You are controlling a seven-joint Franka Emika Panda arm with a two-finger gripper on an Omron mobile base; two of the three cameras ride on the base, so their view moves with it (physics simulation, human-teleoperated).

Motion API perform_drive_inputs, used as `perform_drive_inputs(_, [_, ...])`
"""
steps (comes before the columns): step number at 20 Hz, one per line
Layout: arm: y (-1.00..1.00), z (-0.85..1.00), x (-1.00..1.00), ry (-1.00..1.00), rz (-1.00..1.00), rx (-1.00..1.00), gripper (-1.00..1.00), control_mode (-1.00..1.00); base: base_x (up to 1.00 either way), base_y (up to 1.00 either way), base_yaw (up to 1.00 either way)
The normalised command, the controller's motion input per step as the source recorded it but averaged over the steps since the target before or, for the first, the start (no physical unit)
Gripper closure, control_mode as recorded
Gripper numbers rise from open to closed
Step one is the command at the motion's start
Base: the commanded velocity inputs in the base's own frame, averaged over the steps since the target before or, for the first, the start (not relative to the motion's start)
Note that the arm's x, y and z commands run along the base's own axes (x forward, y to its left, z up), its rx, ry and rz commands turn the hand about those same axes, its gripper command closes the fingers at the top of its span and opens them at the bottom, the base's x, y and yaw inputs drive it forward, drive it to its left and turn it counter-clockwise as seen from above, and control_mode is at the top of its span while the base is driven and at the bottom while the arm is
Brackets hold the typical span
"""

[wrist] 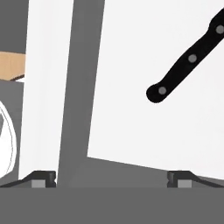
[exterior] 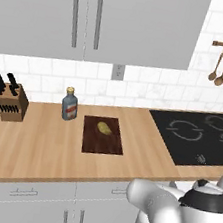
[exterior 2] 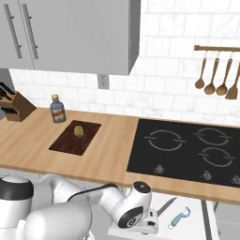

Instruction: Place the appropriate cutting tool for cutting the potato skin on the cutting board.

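Wooden countertop (exterior: 43, 144) carries cutting board (exterior: 103, 135) with potato (exterior: 104, 128), well above and beyond gripper (wrist: 111, 178). Gripper low over open white drawer (exterior 2: 192, 220), fingers spread wide, empty. Peeler (exterior 2: 179, 218) in drawer, just beside gripper; black knife handle (wrist: 186, 61) ahead.

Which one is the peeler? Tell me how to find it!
Find the black stove set in the wooden counter. Just below the counter's front edge, an open white drawer sticks out, and the peeler lies inside it. It is small with a light blue handle, unlike the black-handled knife lying next to it.
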Motion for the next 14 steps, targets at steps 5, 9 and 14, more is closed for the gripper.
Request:
perform_drive_inputs(5, [0.14,-0.22,-0.72,0.01,0.02,0.0,-1.0,-1.0,0.0,0.0,0.0])
perform_drive_inputs(9, [0.17,-0.25,-0.75,0.01,0.01,0.0,-1.0,-1.0,0.0,0.0,0.0])
perform_drive_inputs(14, [0.09,-0.16,-0.45,0.0,0.01,0.0,-1.0,-1.0,0.0,0.0,0.0])
